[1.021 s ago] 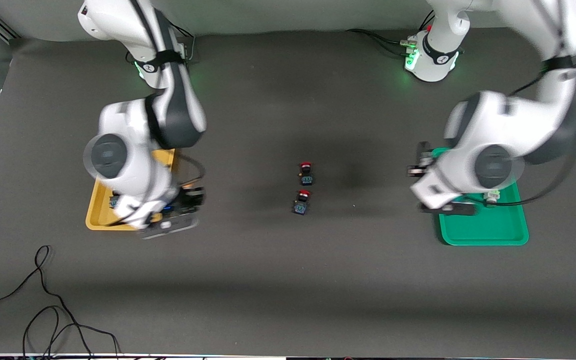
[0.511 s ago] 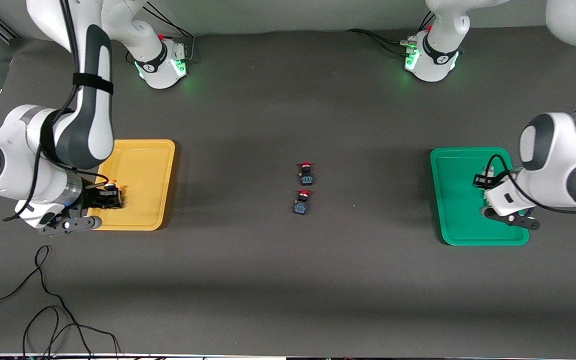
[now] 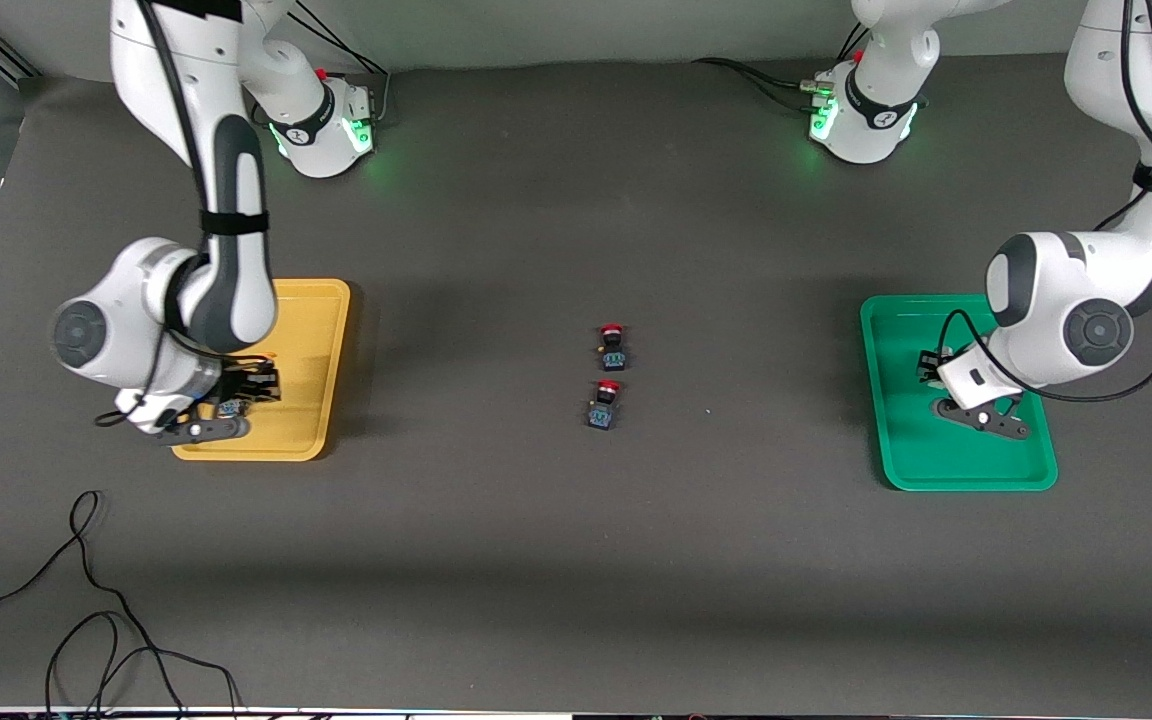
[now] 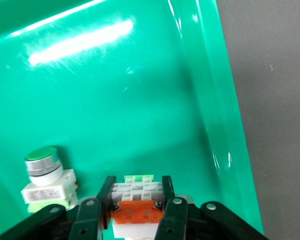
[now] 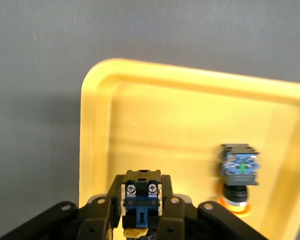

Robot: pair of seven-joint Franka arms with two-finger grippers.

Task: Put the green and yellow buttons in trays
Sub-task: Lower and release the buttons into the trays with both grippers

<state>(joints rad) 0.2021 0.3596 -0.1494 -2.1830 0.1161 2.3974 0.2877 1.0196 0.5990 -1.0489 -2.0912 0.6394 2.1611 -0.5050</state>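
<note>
Buttons: small, light, rigid plastic, slick caps; we'd pinch the square body, as both do now. Left end effector (image 4: 137,205) pinches a green button (image 4: 134,200) over green tray (image 4: 140,100); right end effector (image 5: 142,202) pinches a yellow button (image 5: 141,200) over yellow tray (image 5: 190,115).

The left gripper (image 3: 929,366) is over the left arm's tray (image 3: 966,470), at that arm's end of the table. The left-held button (image 4: 135,202) sits between its fingers. The first loose button (image 4: 42,177) lies in that tray, just beside the gripper.

The right gripper (image 3: 241,386) is over the right arm's tray (image 3: 306,330), at the right arm's end. The right-held button (image 5: 141,197) sits between its fingers. The second loose button (image 5: 238,170) lies in that tray, near the gripper.

Between the two grippers, well apart from both, sit the far middle button (image 3: 613,347) and the near middle button (image 3: 603,405).
</note>
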